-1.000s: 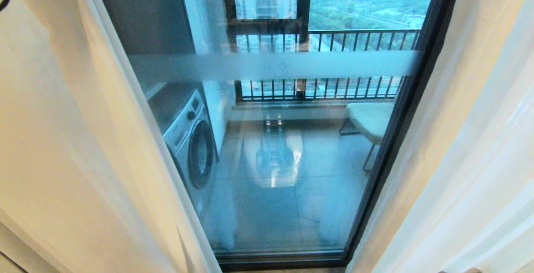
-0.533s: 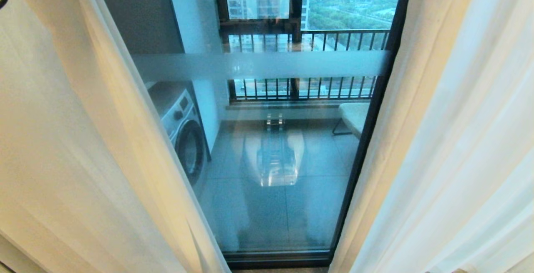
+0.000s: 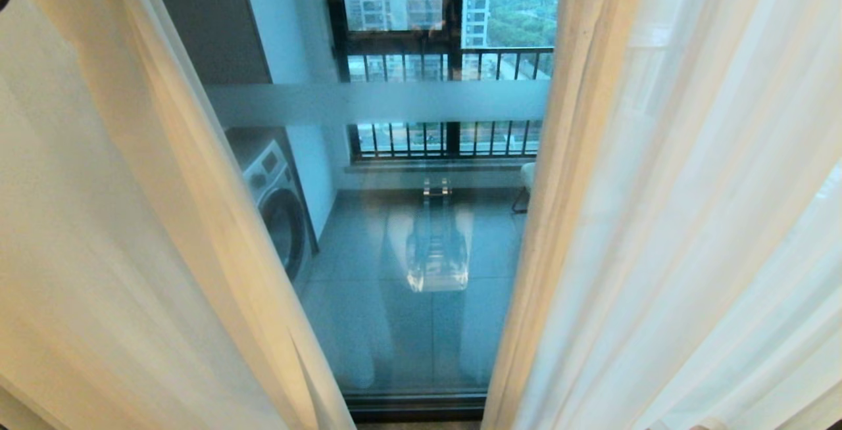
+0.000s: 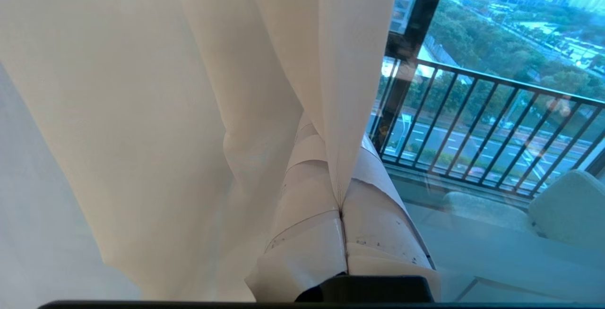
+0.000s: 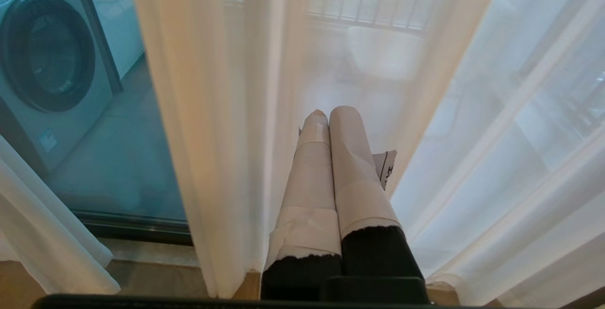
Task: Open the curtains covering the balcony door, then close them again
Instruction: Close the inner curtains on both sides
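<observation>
The curtains hang on both sides of the head view: a white sheer panel (image 3: 99, 219) on the left and another (image 3: 691, 219) on the right with a beige edge (image 3: 566, 154). Between them shows a strip of the balcony door (image 3: 395, 338), clear glass with a frosted band (image 3: 381, 101) and a dark bottom frame (image 3: 414, 407). In the left wrist view my left gripper (image 4: 338, 167) is shut on a fold of the sheer curtain (image 4: 165, 110), pinched between its taped fingers. My right gripper (image 5: 330, 113) hangs low, shut on nothing, pointing at the right curtain (image 5: 212, 110). Neither gripper is in the head view.
Behind the glass stand a washing machine (image 3: 276, 206) on the left, a dark railing (image 3: 447, 137) at the back and a pale chair (image 4: 567, 205) on the right. My own reflection (image 3: 437, 252) shows in the pane. Wood floor (image 5: 142, 280) meets the door sill.
The view through the glass has slid: washing machine and railing shifted left, so the camera moved right. The right curtain now hides the door's right frame and chair. The gap is narrower.
</observation>
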